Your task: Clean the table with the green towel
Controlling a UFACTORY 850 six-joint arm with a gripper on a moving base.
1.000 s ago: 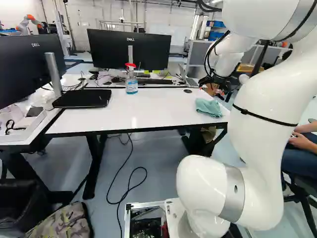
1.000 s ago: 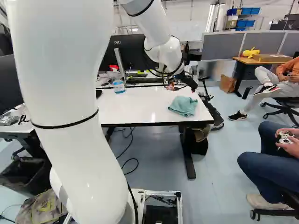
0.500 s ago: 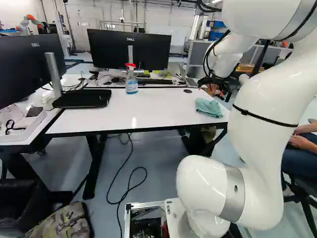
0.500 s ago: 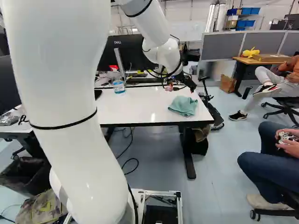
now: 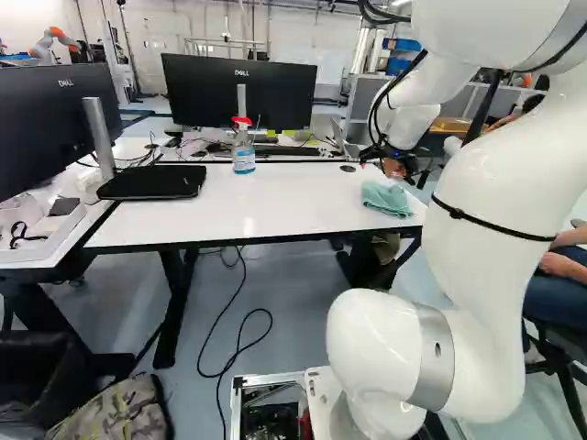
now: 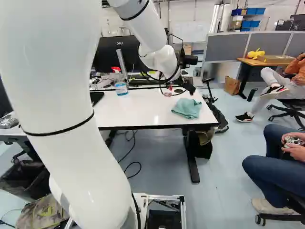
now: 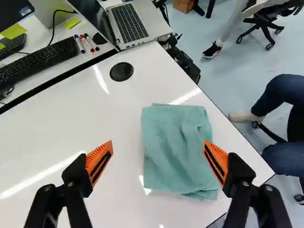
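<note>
2-fingered and gaping wide, is hovering above the white table (image 7: 47, 137), with the green towel (image 7: 175, 152) lying rumpled below the space between both jaws, nearer the one by the table's side edge.

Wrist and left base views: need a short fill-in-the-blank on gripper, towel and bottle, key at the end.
The gripper is not shut but ____. Its pads are coloured ____. In the left base view, the towel lies to the ____ of the spray bottle. The bottle's trigger is ____.
Missing words: open; orange; right; red.
</note>
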